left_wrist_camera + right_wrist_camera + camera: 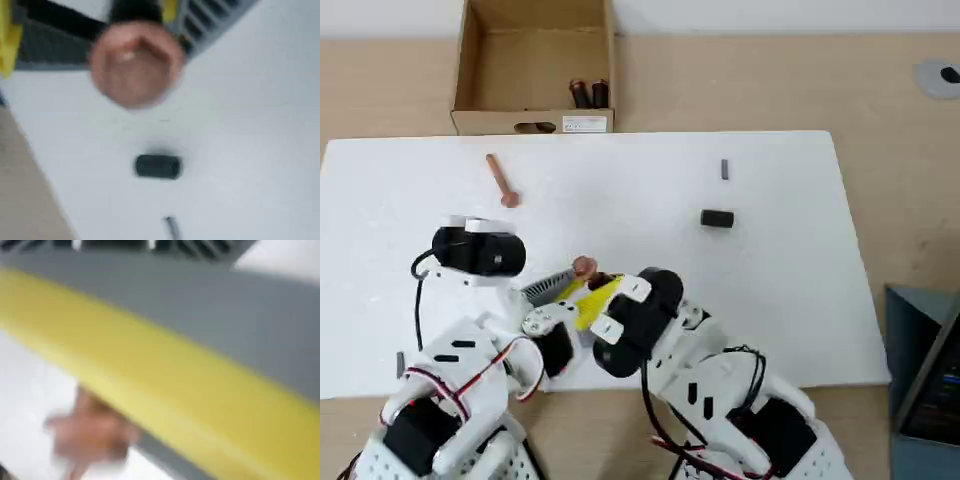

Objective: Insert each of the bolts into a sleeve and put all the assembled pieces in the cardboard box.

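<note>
copper bolt (pixel 584 267), round head showing, sits between the left end effector (pixel 558 288) and the right end effector (pixel 602 298), close to the middle of the white mat (pixel 790 310). a dark piece (pixel 601 281) touches the bolt just behind the head; whether it is a sleeve cannot be told. yellow and grey end effector parts crowd the bolt on both sides.

left end effector: how far open, and what it has hold of, cannot be told. right end effector: the same, cannot be told.

second bolt (pixel 501 182) lies flat on the mat near the far edge, toward the far-left corner. black sleeve (pixel 717 218) lies on its side toward the right edge, well apart from both bolts. grey pin (pixel 725 169) lies between that sleeve and the far edge.

cardboard box (pixel 470 70) stands open on the wooden worktop (pixel 880 90), against the mat's far edge at its left part. two assembled pieces (pixel 590 94) lie side by side inside, near the right wall.
</note>
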